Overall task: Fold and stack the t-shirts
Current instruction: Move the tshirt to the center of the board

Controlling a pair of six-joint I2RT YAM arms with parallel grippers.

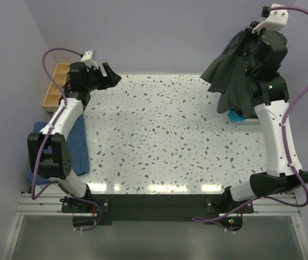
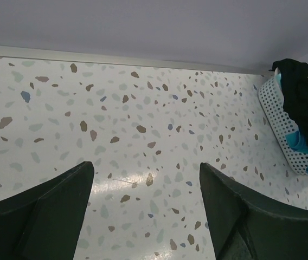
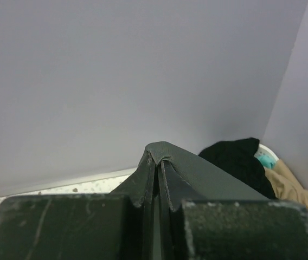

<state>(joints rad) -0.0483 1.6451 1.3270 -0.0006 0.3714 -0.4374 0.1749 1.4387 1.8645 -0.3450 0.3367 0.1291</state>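
My right gripper (image 1: 246,49) is raised high over the table's far right corner and is shut on the dark charcoal-grey t-shirt (image 1: 231,73), which hangs down crumpled from it. In the right wrist view the jaws (image 3: 158,179) pinch a fold of this shirt (image 3: 197,173). Behind it lie a black shirt (image 3: 235,160), a tan one (image 3: 290,188) and a teal one (image 3: 267,160). My left gripper (image 1: 115,79) is open and empty above the table's far left; its fingers (image 2: 62,200) stand wide apart over bare tabletop.
A white perforated basket (image 2: 281,130) at the far right holds black cloth (image 2: 305,100) and teal cloth (image 2: 306,149); teal cloth (image 1: 235,115) shows below the hanging shirt. A blue cloth (image 1: 72,143) lies at the left edge. A wooden tray (image 1: 53,86) stands at the far left.
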